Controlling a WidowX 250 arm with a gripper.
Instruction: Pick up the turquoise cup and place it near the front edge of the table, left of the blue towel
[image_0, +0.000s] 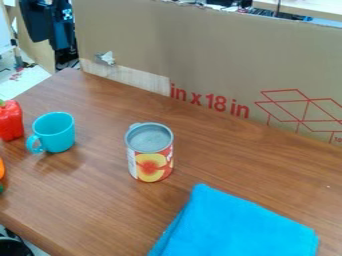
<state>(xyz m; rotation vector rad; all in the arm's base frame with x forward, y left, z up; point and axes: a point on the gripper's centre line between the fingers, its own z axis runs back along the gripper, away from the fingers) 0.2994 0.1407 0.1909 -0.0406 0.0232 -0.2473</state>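
Can (151, 162) upright near mid-frame, between cup (56, 132) and cloth (237, 227).
Its long axis rises from the tabletop (93, 200); its direction from the end effector, and whether that is open or holding anything, I cannot tell.

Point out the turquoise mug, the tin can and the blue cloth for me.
Turquoise mug (56, 134): camera view, on the front of its body, right of the handle.
Tin can (151, 166): camera view, on the fruit picture of its label.
Blue cloth (234, 225): camera view, on its upper surface.
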